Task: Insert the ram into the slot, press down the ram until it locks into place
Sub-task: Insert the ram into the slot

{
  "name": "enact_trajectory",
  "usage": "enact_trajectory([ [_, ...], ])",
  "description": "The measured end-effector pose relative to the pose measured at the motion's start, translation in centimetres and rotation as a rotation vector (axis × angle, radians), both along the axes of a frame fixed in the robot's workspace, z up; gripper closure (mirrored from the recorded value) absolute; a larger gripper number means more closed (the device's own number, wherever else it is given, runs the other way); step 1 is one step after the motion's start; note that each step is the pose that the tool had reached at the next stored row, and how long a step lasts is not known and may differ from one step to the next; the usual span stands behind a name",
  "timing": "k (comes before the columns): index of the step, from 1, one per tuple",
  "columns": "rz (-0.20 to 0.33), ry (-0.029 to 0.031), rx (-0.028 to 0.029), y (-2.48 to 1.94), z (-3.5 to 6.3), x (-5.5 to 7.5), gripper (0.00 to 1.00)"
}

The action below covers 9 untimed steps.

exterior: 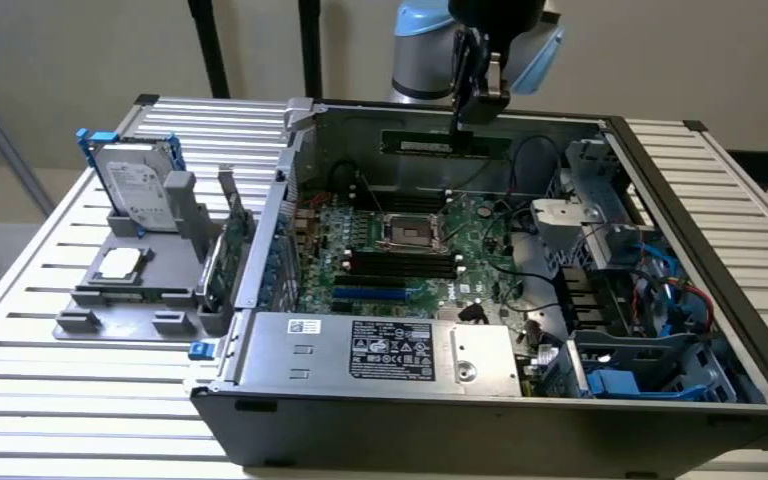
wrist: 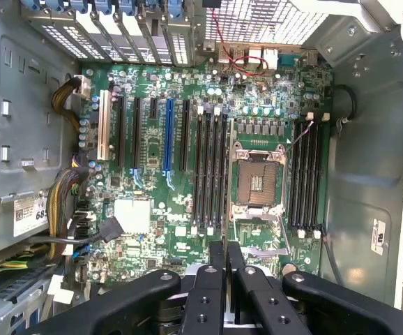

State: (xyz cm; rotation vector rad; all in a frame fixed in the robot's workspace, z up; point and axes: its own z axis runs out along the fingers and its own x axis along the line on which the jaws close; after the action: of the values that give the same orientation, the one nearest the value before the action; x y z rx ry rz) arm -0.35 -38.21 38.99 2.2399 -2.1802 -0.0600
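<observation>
High over the open computer case, my gripper (exterior: 464,122) is shut on the ram (exterior: 446,144), a long dark-green stick with a pale label that hangs level above the motherboard (exterior: 411,250). In the wrist view the two black fingers (wrist: 212,269) press together on the stick's thin edge. Long black memory slots (wrist: 208,167) run in a group beside the processor socket (wrist: 257,180), and a second group (wrist: 306,174) lies on its other side. In the exterior view these slots (exterior: 391,265) lie in front of and behind the socket (exterior: 408,233), well below the ram.
The case walls (exterior: 291,190) ring the board. A silver power supply (exterior: 371,350) fills the front. Drive cages and cables (exterior: 598,260) crowd the exterior view's right. Outside, on the exterior view's left, a grey fixture (exterior: 131,290) holds a hard drive (exterior: 137,190) and an upright green card (exterior: 235,250).
</observation>
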Motion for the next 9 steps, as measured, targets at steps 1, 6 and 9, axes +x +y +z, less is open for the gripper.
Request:
enact_trajectory([
  [1, 0.0, -0.0003, -0.0001, 0.0, -0.18, -0.1, 0.87],
  [6, 0.0, -0.0004, -0.0001, -0.14, -1.08, -1.0, 0.87],
  [9, 0.0, -0.0004, 0.0, -0.34, -1.63, -1.5, 0.87],
])
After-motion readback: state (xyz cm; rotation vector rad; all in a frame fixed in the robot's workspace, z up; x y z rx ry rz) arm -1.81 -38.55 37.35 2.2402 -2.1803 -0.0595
